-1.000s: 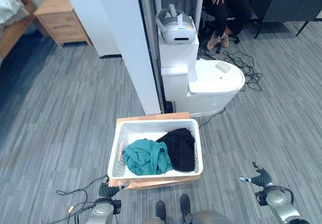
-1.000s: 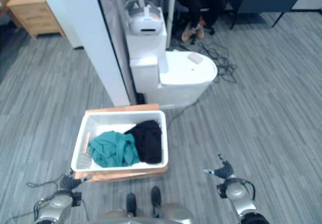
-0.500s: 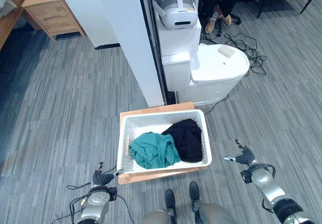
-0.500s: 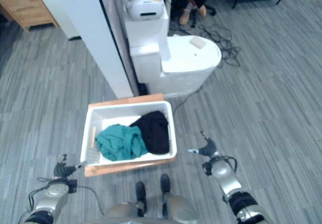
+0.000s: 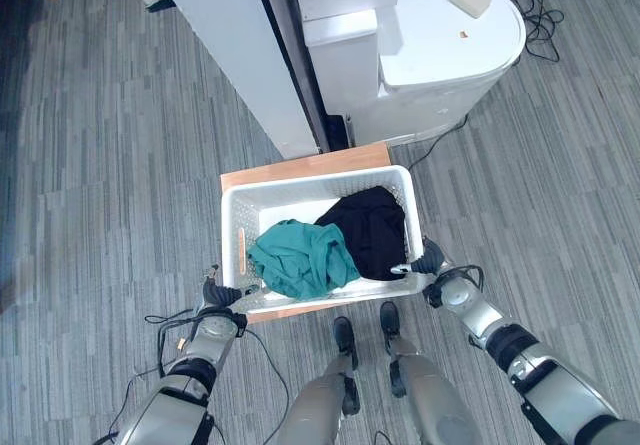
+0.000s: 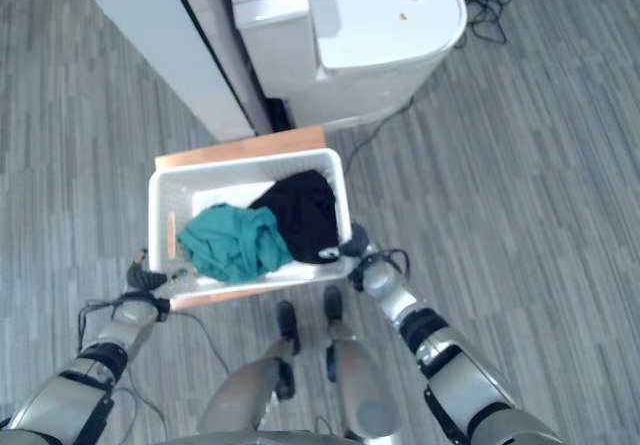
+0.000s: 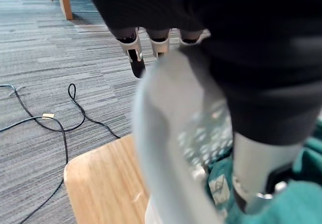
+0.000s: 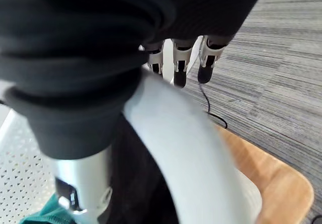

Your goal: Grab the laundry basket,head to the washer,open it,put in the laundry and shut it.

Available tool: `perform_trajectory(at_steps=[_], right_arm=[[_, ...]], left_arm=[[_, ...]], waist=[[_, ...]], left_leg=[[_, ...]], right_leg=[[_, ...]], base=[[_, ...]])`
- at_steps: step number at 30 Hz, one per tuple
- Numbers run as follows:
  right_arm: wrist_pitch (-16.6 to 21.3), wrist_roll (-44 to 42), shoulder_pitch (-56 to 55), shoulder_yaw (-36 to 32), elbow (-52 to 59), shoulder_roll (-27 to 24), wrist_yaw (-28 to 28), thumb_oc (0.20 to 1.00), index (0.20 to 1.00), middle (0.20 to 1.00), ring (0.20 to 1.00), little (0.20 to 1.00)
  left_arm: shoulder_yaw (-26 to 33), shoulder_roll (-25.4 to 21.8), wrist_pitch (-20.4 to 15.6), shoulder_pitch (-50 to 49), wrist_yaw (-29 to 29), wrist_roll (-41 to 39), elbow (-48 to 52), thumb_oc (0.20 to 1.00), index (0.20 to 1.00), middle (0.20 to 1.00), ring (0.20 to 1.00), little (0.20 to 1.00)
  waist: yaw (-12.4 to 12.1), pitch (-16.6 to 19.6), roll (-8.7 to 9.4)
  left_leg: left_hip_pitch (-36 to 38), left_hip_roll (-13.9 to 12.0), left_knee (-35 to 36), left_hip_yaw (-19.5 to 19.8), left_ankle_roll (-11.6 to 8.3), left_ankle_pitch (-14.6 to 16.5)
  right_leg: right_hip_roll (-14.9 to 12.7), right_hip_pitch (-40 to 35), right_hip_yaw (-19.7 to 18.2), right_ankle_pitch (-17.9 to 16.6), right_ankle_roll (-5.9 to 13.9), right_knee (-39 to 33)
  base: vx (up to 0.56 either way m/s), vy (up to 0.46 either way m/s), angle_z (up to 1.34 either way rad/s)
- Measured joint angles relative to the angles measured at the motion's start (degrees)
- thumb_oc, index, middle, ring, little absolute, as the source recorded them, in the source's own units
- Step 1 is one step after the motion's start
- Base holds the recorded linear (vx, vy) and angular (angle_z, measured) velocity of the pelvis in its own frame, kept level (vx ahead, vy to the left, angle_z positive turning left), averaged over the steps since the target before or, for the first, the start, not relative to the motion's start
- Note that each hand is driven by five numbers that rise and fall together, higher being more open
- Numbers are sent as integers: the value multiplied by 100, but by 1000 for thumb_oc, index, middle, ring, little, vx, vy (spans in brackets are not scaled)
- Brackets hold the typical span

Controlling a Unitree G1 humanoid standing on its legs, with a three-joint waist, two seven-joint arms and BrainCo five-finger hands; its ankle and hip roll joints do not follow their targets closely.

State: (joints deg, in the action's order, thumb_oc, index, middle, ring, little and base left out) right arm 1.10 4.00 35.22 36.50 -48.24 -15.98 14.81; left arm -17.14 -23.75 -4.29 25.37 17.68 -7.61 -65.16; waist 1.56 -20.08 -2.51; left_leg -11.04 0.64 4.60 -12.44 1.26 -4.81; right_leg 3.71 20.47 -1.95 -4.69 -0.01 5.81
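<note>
both hands at the near corners of the white laundry basket (image 5: 318,191), which rests on a low wooden board (image 5: 300,166) on grey plank flooring (image 5: 110,165).
the left hand (image 5: 222,294) sits at the basket's near-left corner and the right hand (image 5: 430,261) at its near-right corner; in each wrist view the rim passes between fingers and thumb, with the left fingers (image 7: 137,58) and the right fingers (image 8: 178,65) reaching over its outer side and the thumb inside, so each hand is open around the rim, not yet closed on it. inside lie a teal garment (image 5: 300,260) on the left and a black garment (image 5: 372,230) on the right, touching. beyond the basket stand a white toilet (image 5: 440,50) and a white partition panel (image 5: 235,50).
</note>
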Motion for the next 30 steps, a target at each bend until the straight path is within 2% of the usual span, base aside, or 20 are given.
perform_trajectory(at_steps=[1, 7, 11, 14, 18, 22, 24, 25, 26, 27, 28, 29, 30], right_arm=[[-19, 2, 109, 5, -65, 40, 16, 200, 200, 200, 200, 200], [-91, 48, 152, -65, -101, 13, 223, 200, 200, 200, 200, 200], [-150, 48, -210, -295, 154, -147, 265, 200, 200, 200, 200, 200], [-244, 74, -1158, -813, 1062, -465, 136, 200, 200, 200, 200, 200], [-274, 385, -2476, -1443, 2495, -920, -58, 200, 200, 200, 200, 200], [-249, 508, -2948, -1937, 3191, -979, -207, 200, 200, 200, 200, 200], [-197, 510, -3281, -2212, 3605, -975, -302, 200, 200, 200, 200, 200], [-141, 510, -3478, -2309, 3734, -966, -308, 200, 200, 200, 200, 200], [-142, 510, -3536, -2324, 3816, -959, -314, 200, 200, 200, 200, 200], [-142, 510, -3575, -2321, 3872, -955, -323, 200, 200, 200, 200, 200], [-132, 513, -3549, -2316, 3917, -905, -360, 200, 200, 200, 200, 200], [-128, 513, -3503, -2324, 3924, -870, -363, 200, 200, 200, 200, 200], [-125, 512, -3488, -2350, 3898, -871, -352, 200, 200, 200, 200, 200]], left_arm=[[-48, 8, 41, 54, 45, -4, -43, 200, 200, 200, 200, 200], [-18, 27, 42, -137, 99, -37, 345, 200, 200, 200, 200, 200], [25, 108, 15, -587, 65, -76, 1077, 200, 200, 200, 200, 200], [49, 252, 84, -1315, -12, -47, 2012, 200, 200, 200, 200, 200], [71, 344, 176, -2251, -184, 4, 3226, 200, 200, 200, 200, 200], [123, 359, 219, -2430, -270, 1, 3695, 200, 200, 200, 200, 200], [138, 349, 236, -2584, -292, -2, 4006, 200, 200, 200, 200, 200], [144, 338, 238, -2592, -312, -4, 4123, 200, 200, 200, 200, 200], [155, 304, 242, -2600, -316, -4, 4190, 200, 200, 200, 200, 200], [155, 252, 242, -2607, -316, -4, 4221, 200, 200, 200, 200, 200], [158, 132, 243, -2643, -315, -8, 4296, 200, 200, 200, 200, 200], [158, 78, 243, -2632, -330, -9, 4348, 200, 200, 200, 200, 200], [167, 54, 241, -2527, -354, -7, 4353, 200, 200, 200, 200, 200]], waist=[[2, -18, 27], [-22, -42, 67], [-38, -47, 77], [-63, -66, 100], [24, -59, 111], [133, -50, 124], [219, -24, 156], [378, 27, 222], [408, 51, 264], [445, 91, 335], [449, 148, 436], [470, 169, 478], [501, 186, 558]], left_leg=[[-7, 1, 0, -4, -9, -6], [-34, -6, 1, 75, -55, -64], [47, 3, 1, 151, -42, -76], [320, 14, 2, 194, -43, -45], [755, 6, 2, 119, -44, 69], [899, 0, 2, 15, -74, 105], [991, -1, 1, -129, -85, 122], [1023, 0, -1, -282, -84, 136], [1043, 11, -2, -417, -76, 145], [1056, -9, -3, -594, -79, 149], [1077, -66, -3, -940, -90, 180], [1096, -201, 3, -1226, -72, 208], [1206, -245, -18, -1566, 44, 308]], right_leg=[[0, 14, -1, 8, -11, 13], [-12, 17, 79, 25, -31, 43], [-29, -100, 142, 24, -32, 32], [-41, -415, 154, 46, -22, -53], [-21, -787, 76, 188, -22, -19], [16, -818, -49, 232, -77, 69], [66, -821, -207, 234, -74, 135], [159, -773, -427, 220, -45, 187], [230, -744, -558, 187, 14, 191], [302, -693, -743, 125, 119, 190], [393, -614, -958, 147, 438, 180], [310, -540, -780, 382, 470, 189], [31, -376, 40, 498, 397, 362]], base=[[0, 0, 0], [10, -33, 9], [51, -26, 10], [80, -8, 5], [63, -4, -11], [27, -3, -19], [-18, -6, -45], [-47, -7, -71], [-71, -30, -81], [-27, -18, -117], [-36, -68, -143], [-30, -108, -188], [32, -122, -152]])
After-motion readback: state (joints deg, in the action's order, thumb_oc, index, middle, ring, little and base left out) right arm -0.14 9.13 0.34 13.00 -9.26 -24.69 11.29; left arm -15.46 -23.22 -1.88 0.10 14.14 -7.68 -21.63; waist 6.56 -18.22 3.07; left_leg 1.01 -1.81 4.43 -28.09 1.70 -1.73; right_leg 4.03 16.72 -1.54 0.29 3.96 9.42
